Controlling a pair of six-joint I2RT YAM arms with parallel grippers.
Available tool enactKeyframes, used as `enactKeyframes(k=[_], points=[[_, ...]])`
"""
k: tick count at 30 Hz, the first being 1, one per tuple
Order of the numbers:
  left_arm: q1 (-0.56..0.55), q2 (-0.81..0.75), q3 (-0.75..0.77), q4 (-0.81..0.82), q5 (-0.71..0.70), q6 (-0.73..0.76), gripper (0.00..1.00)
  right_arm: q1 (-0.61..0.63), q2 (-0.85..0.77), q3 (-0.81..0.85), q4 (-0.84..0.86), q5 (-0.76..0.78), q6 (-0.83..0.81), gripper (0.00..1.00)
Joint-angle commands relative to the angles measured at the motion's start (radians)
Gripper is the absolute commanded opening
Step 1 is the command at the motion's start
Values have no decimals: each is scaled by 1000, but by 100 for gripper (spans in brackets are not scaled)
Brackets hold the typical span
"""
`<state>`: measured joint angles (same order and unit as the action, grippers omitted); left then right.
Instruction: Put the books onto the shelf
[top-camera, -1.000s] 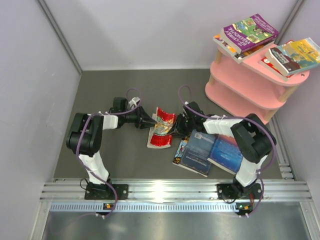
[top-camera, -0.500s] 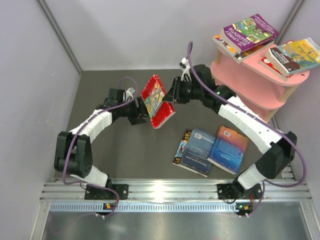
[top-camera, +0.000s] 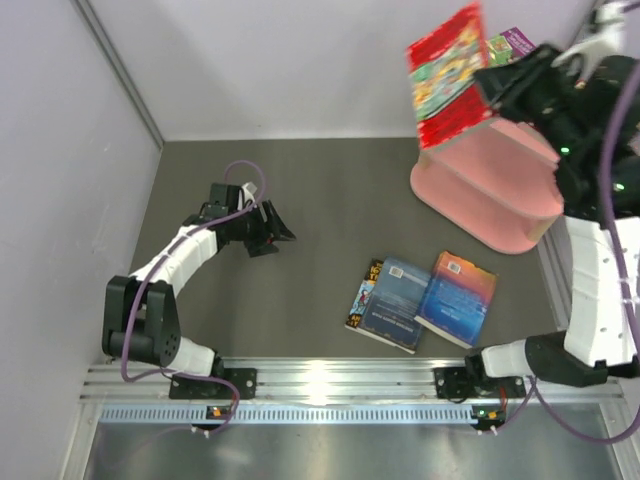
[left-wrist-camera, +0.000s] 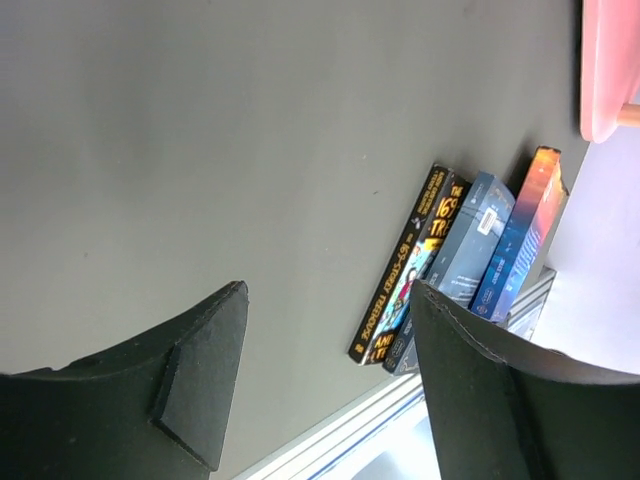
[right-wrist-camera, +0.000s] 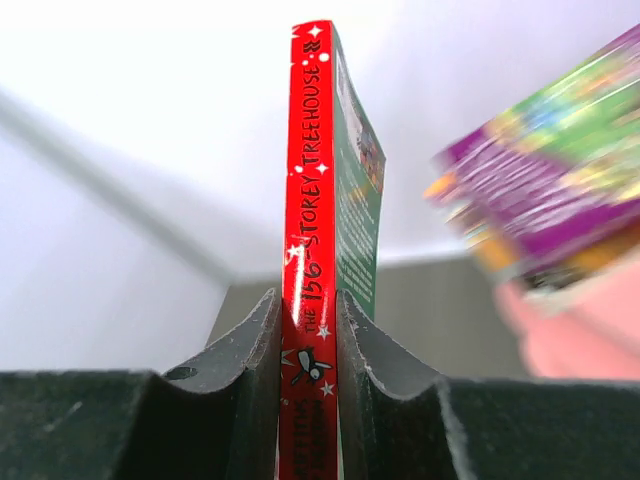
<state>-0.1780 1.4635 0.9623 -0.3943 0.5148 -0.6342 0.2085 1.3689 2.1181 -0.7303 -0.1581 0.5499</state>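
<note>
1. While the right gripper (top-camera: 484, 92) was raised toward 1 o'clock in the overhead view, its jaws were clamped on the red Treehouse book (top-camera: 447, 75); the book was held in the air to the left of the pink shelf (top-camera: 490, 180), not touching its top board.
2. Seen from the right wrist, the red spine stood upright between the two fingers (right-wrist-camera: 255, 340); a purple book (right-wrist-camera: 550, 190), blurred, lay at 3 o'clock of it on the shelf.
3. At 9 o'clock from the table's (top-camera: 330, 180) middle, the left gripper (top-camera: 278, 232) sat low over the grey surface; its jaws stood apart with nothing between them.
4. Three books lay together at 5 o'clock on the table; a blue book (top-camera: 395, 300) overlapped a black-spined book (top-camera: 365, 295) at its 9 o'clock side; an orange-and-blue book (top-camera: 458, 297) touched it at 3 o'clock.
5. The shelf stood in the table's 2 o'clock corner, apart from those three books.
</note>
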Motion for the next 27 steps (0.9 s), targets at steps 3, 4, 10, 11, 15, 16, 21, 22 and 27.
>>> enactKeyframes(k=[3,4,10,11,15,16,21,22,27], points=[[2,-78,-28,6,-4,-13,70,-236,-97,131,43,101,19,0],[0,-83,-31,6,-2,-13,69,-253,-114,134,45,153,22,0],[0,-126,-50,-11,-4,-5,68,-299,-152,151,95,518,7,0],[0,-132,-59,-11,-2,-7,68,-302,-151,148,106,558,5,0],[0,-152,-80,-8,5,-10,67,-384,-110,134,176,600,96,0],[0,-155,-83,-8,10,-12,67,-417,-108,122,210,554,138,0],[0,-170,-96,2,19,-12,67,-610,-97,-62,351,442,447,0],[0,-173,-97,0,21,-9,67,-638,-85,-79,365,390,487,0],[0,-204,-128,11,14,-16,67,-709,-83,-228,483,325,637,0]])
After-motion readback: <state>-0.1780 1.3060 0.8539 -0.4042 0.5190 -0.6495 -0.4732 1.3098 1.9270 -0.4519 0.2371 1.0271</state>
